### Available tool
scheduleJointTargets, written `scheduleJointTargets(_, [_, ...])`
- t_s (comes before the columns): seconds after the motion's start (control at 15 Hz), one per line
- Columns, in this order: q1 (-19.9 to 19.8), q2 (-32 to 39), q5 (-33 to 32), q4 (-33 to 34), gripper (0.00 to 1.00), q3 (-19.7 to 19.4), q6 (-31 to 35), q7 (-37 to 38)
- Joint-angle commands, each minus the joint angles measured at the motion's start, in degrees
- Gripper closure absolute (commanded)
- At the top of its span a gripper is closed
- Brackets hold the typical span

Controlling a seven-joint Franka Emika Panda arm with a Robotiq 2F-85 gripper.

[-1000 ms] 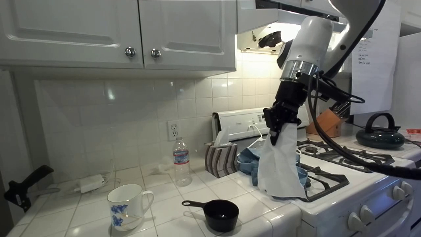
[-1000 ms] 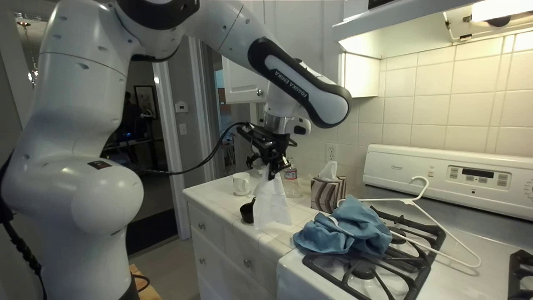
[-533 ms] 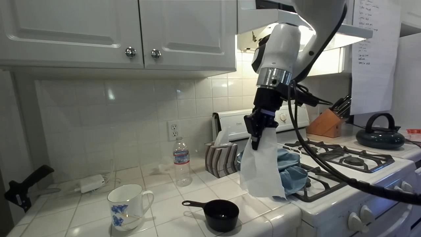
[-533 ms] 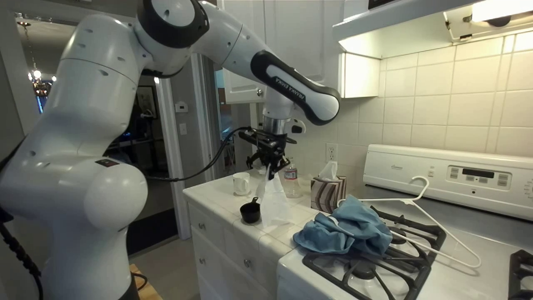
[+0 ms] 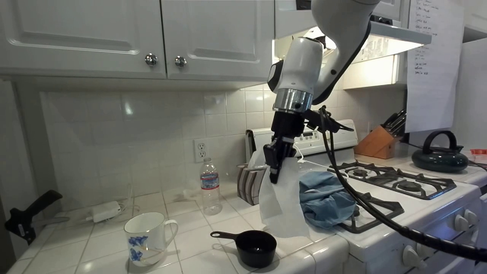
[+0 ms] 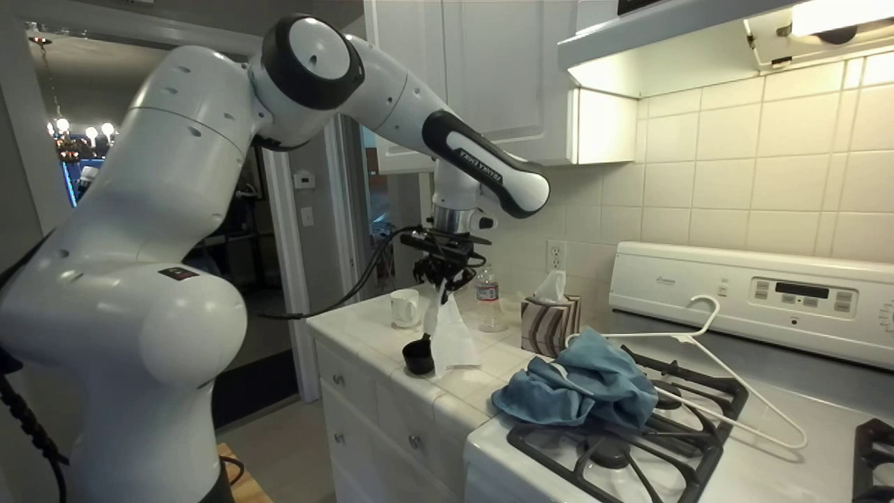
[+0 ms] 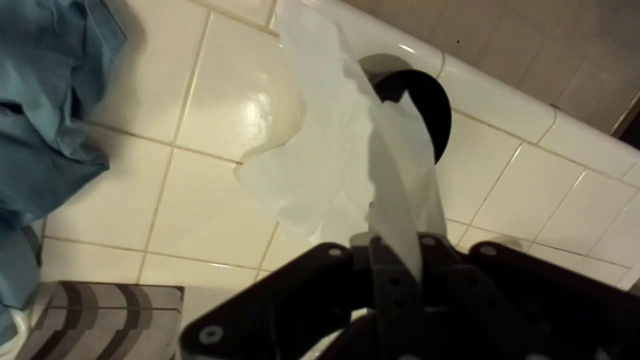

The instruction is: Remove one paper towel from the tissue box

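A white paper towel (image 5: 284, 201) hangs from my gripper (image 5: 274, 178), which is shut on its upper end. In the wrist view the paper towel (image 7: 330, 150) runs out from between the closed fingers and spreads over the counter tiles, partly covering a black cup. The tissue box (image 6: 550, 327), brown and white striped, stands upright on the counter with another white tissue (image 6: 552, 286) sticking out of its top. The towel I hold is apart from the box. In an exterior view my gripper and towel hide part of the tissue box (image 5: 249, 185).
A black measuring cup (image 5: 257, 249) sits near the counter's front edge, close to the hanging towel. A blue cloth (image 6: 587, 384) and a white hanger (image 6: 698, 335) lie on the stove. A water bottle (image 5: 210, 190) and a white mug (image 5: 146, 241) stand on the counter.
My gripper has carried the towel away from the stove, over the counter towards the measuring cup, and a little lower. The tissue box and the other objects have stayed put.
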Motion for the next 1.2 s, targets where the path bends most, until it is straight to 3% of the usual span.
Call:
scheduleJointTargets(0.0, [-3.6,3.2,0.0,5.3,1.0,4.3,4.0,-5.4])
scheduleJointTargets(0.07, [-3.8,2.0,0.0,0.7,1.0,6.0,0.3,-7.8])
scheduleJointTargets(0.2, [-3.5,4.8,0.0,6.6,1.0,3.8,4.0,-7.3])
scheduleJointTargets(0.27, [-4.0,4.4,0.0,4.8,1.0,4.4,1.5,-8.3])
scheduleJointTargets(0.33, [-3.1,5.6,0.0,6.6,1.0,2.3,0.7,-8.1])
scheduleJointTargets(0.4, [-3.6,8.0,0.0,14.3,1.0,0.1,5.8,-6.5])
scheduleJointTargets(0.47, [-4.4,6.7,0.0,9.9,1.0,1.7,0.3,-7.7])
scheduleJointTargets(0.6, [-5.7,9.5,0.0,19.5,1.0,-0.7,4.3,-5.2])
scheduleJointTargets(0.67, [-7.0,10.9,0.0,21.8,1.0,-0.2,4.0,-5.0])
scheduleJointTargets(0.73, [-7.4,10.3,0.0,19.7,1.0,0.5,0.3,-5.7])
scheduleJointTargets(0.8, [-8.4,12.7,0.0,26.8,1.0,-0.9,3.8,-4.5])
scheduleJointTargets(1.13, [-11.9,17.5,0.0,36.6,1.0,0.3,2.9,-4.2])
